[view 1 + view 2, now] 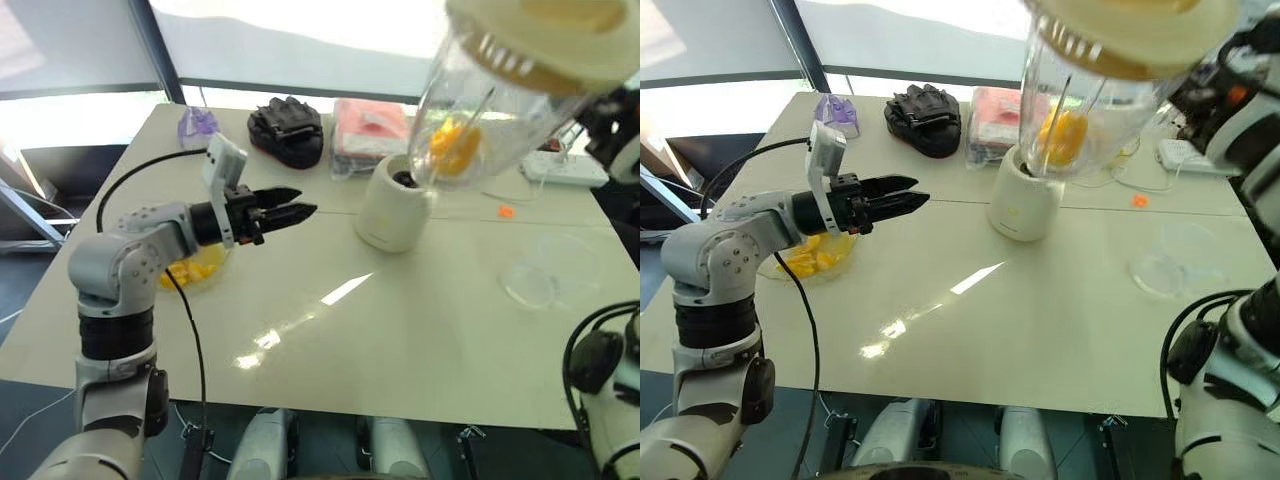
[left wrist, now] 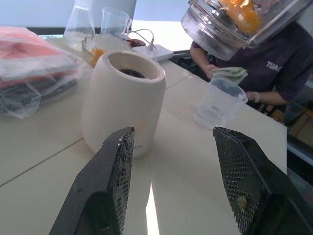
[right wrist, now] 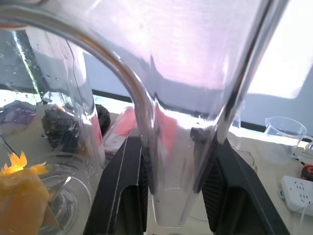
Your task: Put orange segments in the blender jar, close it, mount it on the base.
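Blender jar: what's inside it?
Orange segments sit near the base of the clear plastic blender jar. Its cream lid covers the mouth; anything behind the fruit is hidden.

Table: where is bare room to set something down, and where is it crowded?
The wide near half is bare, from the base to the front edge, between the segment bowl and the clear cup. The far edge is crowded: black glove, pink packet, power strip.

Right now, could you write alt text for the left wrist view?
The open left gripper frames a cream blender base standing on the table. Higher up hangs the tilted blender jar holding orange segments; a person is behind a clear cup.
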`<state>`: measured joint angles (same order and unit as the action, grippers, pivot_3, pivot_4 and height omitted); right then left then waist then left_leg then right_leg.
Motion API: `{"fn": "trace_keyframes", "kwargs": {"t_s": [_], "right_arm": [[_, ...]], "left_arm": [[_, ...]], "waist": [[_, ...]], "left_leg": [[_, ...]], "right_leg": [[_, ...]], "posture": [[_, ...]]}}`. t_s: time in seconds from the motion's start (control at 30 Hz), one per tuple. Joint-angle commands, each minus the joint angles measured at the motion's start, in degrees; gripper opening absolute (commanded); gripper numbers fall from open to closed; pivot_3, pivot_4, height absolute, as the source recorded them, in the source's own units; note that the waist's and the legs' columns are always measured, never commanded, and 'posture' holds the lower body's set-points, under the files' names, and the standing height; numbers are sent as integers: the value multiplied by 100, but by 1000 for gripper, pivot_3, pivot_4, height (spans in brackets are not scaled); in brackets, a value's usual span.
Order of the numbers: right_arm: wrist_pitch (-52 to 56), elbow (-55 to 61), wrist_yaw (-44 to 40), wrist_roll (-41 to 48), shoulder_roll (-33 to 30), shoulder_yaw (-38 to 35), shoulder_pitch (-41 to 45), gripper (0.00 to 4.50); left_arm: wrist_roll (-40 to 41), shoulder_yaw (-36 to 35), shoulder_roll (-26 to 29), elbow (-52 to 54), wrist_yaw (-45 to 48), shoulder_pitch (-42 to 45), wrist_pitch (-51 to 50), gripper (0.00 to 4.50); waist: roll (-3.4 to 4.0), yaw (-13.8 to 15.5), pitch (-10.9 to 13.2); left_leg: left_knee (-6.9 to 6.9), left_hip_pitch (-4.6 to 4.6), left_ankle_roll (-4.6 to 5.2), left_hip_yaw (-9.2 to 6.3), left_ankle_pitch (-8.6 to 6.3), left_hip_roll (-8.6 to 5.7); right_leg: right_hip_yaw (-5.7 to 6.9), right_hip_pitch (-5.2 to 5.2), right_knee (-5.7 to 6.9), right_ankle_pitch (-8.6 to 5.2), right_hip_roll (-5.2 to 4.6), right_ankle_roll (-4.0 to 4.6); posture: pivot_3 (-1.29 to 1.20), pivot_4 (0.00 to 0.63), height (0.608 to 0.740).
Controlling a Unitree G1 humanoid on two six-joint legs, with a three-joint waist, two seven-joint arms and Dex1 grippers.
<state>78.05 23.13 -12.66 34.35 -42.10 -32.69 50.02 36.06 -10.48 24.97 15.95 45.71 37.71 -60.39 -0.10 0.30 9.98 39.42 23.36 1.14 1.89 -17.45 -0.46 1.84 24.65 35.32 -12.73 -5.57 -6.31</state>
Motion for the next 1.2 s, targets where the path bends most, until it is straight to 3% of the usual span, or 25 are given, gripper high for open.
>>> {"fn": "trace_keyframes", "kwargs": {"t_s": [0.03, 0.27, 0.47, 1.07, 1.2], "right_arm": [[-764, -819, 99, -396, -10, 477, 422, 883], [-2167, -2693, 125, -1096, 447, 1350, 854, 883], [-2967, -3644, -251, -1380, 731, 1840, 1050, 883], [-2897, -3956, -1161, -1660, 300, 2286, 815, 883], [-3163, -4500, -1533, -1705, 358, 2404, 860, 883]], "left_arm": [[212, -136, 75, 380, -215, 119, 212, 2655], [-72, 348, 614, 764, -193, -130, 756, 2655], [-66, 450, 735, 1024, -425, -647, 948, 2655], [-3, 645, 739, 1010, -639, -832, 1119, 2655], [-58, 729, 683, 864, -684, -767, 1214, 2655]], "waist": [[0, -37, 0], [4, -117, 1], [8, -111, 4], [9, -94, 4], [9, -85, 4]], "left_leg": [[0, -1, 0, 3, 0, 0], [-8, -1, -5, 8, 3, 0], [-21, 2, -26, 11, 15, 3], [-19, -3, -17, 11, 10, 4], [-20, -2, -17, 9, 10, 4]], "right_leg": [[-2, 0, 1, 0, 0, 0], [-3, 4, 0, 1, 1, -1], [-3, 10, -8, 0, 2, -2], [-4, 5, -5, 1, 3, -1], [-1, 3, -10, 1, 4, -1]], "posture": [[0, 150, 740], [0, 150, 740], [0, 150, 740], [0, 150, 740], [0, 150, 740]]}}
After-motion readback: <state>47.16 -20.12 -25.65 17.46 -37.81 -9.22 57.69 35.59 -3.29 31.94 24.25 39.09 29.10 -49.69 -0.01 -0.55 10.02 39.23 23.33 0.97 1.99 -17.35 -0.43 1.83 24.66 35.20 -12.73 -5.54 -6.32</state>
